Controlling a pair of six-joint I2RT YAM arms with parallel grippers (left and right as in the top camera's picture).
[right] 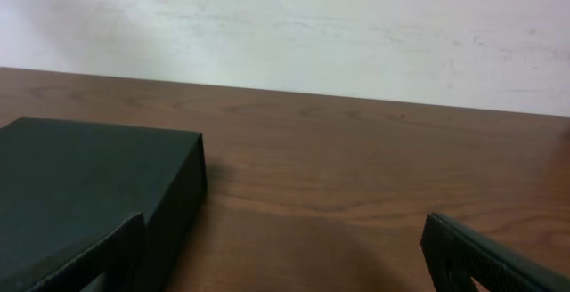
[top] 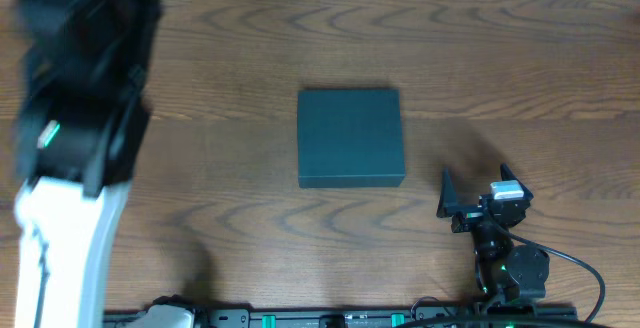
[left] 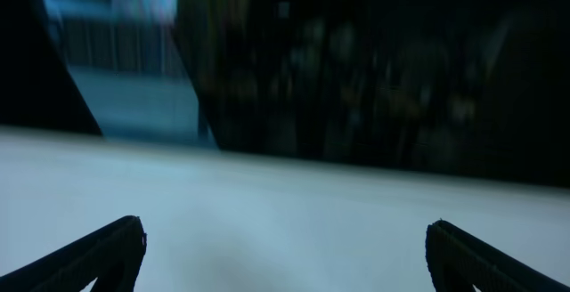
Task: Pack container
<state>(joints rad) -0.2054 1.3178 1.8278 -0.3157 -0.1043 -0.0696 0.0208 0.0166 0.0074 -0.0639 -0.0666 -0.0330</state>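
right hand [top: 478,192], released, sits near the container's [top: 350,138] right side, closer than the released left hand [left: 285,243].

Brown wood-grain table [top: 250,48] — pale, scuffed wall [right: 356,25] behind its far edge.

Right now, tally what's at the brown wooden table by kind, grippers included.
Dark teal matte rectangular box: 1
Black two-finger grippers, both open: 2 (left gripper, right gripper)
Total: 3
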